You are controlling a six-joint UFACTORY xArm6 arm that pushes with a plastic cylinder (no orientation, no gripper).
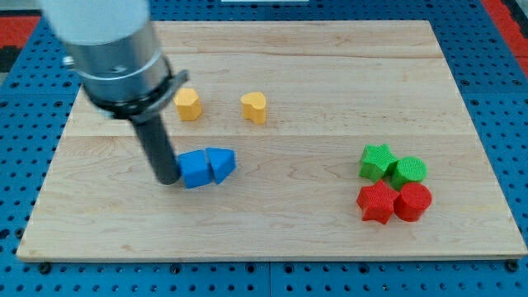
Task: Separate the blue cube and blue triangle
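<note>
The blue cube (195,169) and the blue triangle (222,163) lie side by side and touching, left of the board's middle; the cube is on the left. My tip (167,179) rests on the board right against the cube's left side. The dark rod rises up and left to the grey arm body at the view's top left.
Two yellow blocks (188,105) (254,107) sit above the blue pair. At the view's right a green star (377,162), a green round block (409,172), a red star (377,202) and a red round block (412,201) are clustered. The wooden board (272,239) lies on a blue perforated table.
</note>
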